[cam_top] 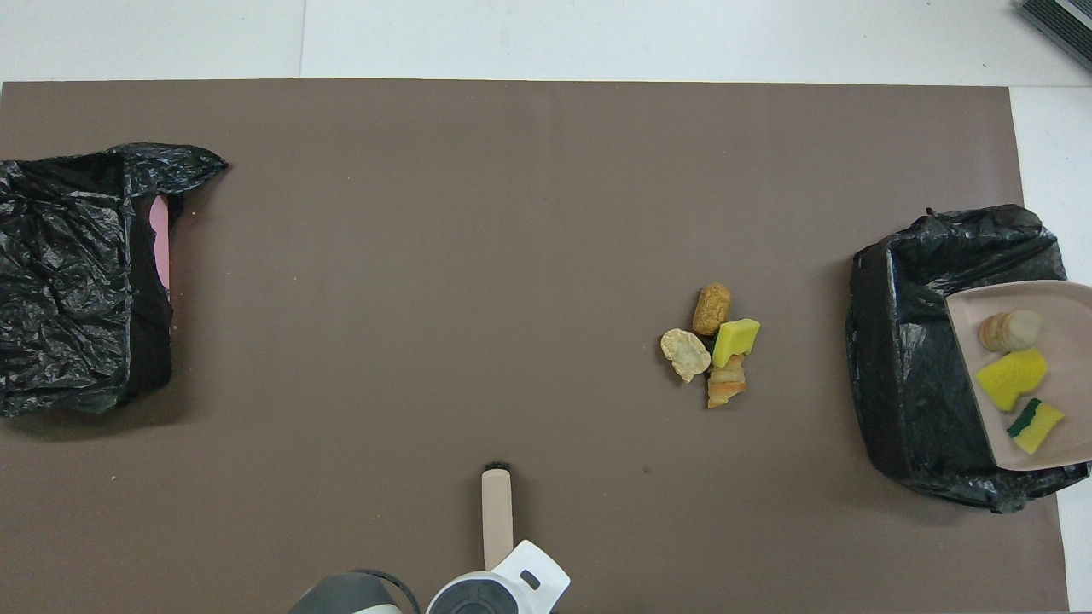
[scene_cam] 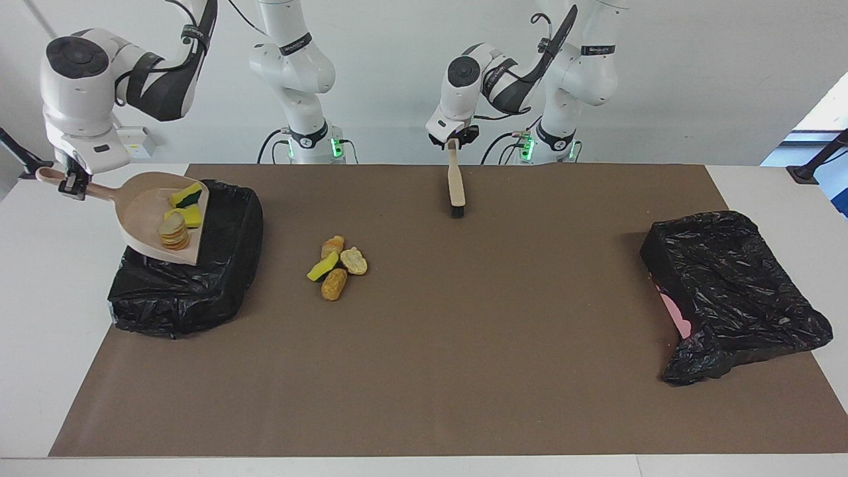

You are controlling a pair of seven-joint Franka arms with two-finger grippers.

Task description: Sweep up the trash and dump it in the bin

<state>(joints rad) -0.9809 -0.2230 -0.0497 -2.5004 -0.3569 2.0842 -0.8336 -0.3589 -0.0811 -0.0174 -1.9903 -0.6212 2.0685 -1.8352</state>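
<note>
Now dustpan (scene_cam: 149,215) over bin (scene_cam: 185,291) edge, brown mat (scene_cam: 464,344)

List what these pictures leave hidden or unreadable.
- Right gripper and the handle of the dustpan: in the overhead view, cut off by the picture's edge.
- Left gripper at the handle end of the brush: in the overhead view, cut off by the picture's edge.
- Inside of the bin at the left arm's end: in both views, covered by the crumpled black bag.
</note>
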